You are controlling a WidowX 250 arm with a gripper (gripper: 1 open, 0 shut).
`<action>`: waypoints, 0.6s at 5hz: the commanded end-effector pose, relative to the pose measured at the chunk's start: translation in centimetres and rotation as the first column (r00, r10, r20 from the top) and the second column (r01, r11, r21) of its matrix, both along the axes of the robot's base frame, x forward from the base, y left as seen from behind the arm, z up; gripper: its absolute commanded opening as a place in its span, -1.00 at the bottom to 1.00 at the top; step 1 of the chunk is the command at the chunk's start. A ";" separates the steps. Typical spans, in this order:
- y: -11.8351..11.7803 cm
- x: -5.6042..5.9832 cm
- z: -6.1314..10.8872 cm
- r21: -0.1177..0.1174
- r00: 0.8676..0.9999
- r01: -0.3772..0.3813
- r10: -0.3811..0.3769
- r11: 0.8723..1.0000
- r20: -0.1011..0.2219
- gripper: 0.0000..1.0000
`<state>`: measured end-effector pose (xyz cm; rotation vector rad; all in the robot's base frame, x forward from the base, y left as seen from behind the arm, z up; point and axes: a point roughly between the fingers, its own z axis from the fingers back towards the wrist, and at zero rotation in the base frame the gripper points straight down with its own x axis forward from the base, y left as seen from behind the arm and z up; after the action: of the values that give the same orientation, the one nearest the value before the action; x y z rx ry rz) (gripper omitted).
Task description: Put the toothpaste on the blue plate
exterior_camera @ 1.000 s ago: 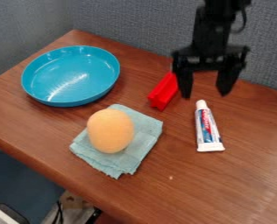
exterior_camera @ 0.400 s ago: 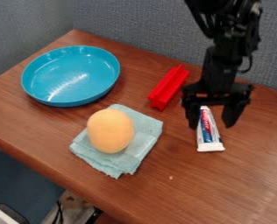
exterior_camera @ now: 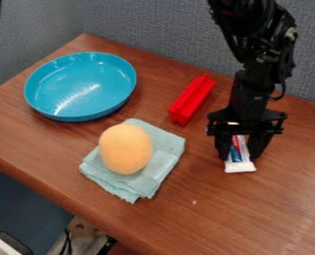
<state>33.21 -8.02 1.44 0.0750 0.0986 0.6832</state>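
The toothpaste (exterior_camera: 240,152), a small white tube with red and blue print, lies flat on the wooden table at the right, cap towards the back edge. My gripper (exterior_camera: 240,142) points straight down over it, low at the table. Its black fingers (exterior_camera: 216,134) stand on either side of the tube's upper half, with small gaps still showing, so it is open. The blue plate (exterior_camera: 81,85), a large round turquoise dish, sits far to the left at the back with nothing in it.
A red rectangular block (exterior_camera: 191,98) lies just left of the gripper. A pale teal cloth (exterior_camera: 157,164) with an orange egg-shaped object (exterior_camera: 126,147) on it sits at front centre. The table's front edge (exterior_camera: 121,214) runs close below.
The gripper has come down from above the red block onto the toothpaste, and its fingers have drawn closer together around the tube. The tube has not moved.
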 end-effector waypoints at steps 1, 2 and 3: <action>-0.1 0.8 1.4 -0.002 0.999 -0.003 0.003 1.000 0.048 -1.00; 0.2 0.8 1.8 -0.001 0.999 -0.004 0.004 1.000 0.048 -1.00; 0.4 0.8 2.2 0.000 0.999 -0.006 0.006 1.000 0.049 -1.00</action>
<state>32.92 -7.81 1.49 0.0916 0.1138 0.6829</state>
